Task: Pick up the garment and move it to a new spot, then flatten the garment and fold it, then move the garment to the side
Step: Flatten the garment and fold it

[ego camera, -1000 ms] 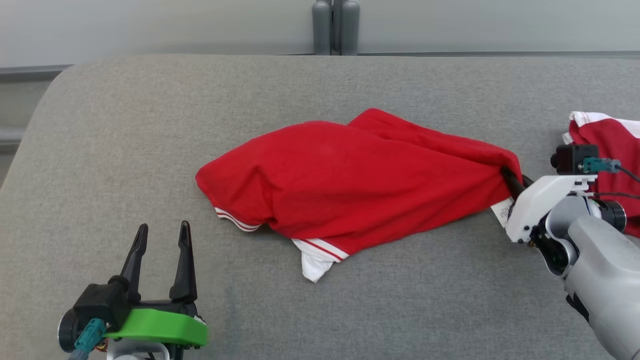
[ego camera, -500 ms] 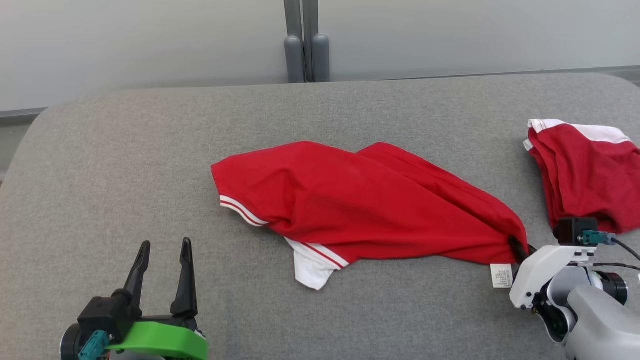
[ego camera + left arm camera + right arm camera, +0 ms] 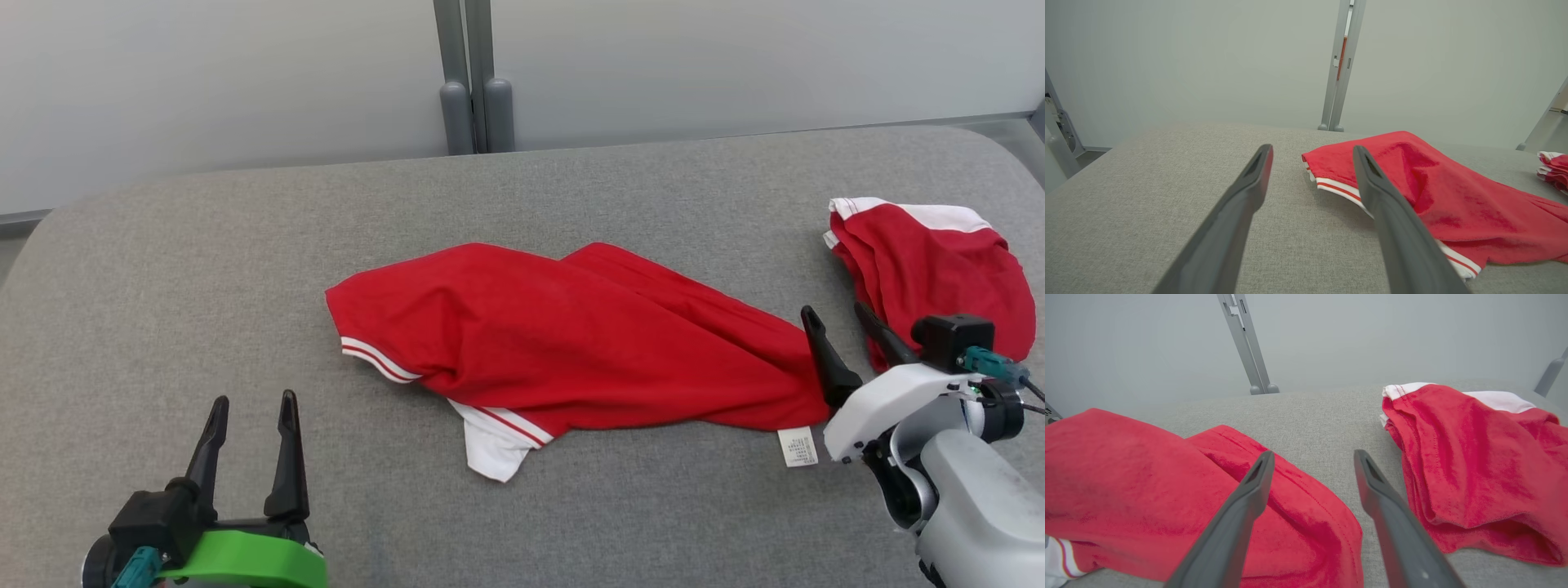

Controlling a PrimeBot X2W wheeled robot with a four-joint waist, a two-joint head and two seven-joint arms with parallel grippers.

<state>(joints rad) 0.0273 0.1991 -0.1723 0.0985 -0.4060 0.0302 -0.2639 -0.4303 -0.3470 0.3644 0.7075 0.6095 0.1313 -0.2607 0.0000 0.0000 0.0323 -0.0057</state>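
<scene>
Bright, even, diffuse light is cast from above, and no glare is seen. Only soft, faint shadows are thrown under the folds and the near edge of the red garment (image 3: 571,343) onto the grey table (image 3: 204,269). The head view is rendered sharply. In the wrist views the near fingers (image 3: 1235,212) are slightly blurred and stretched by the wide-angle lens.

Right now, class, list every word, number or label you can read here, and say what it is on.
No text can be read.
The white care tag on the red shirt, near the right gripper: printed lines, too small to read.
</scene>
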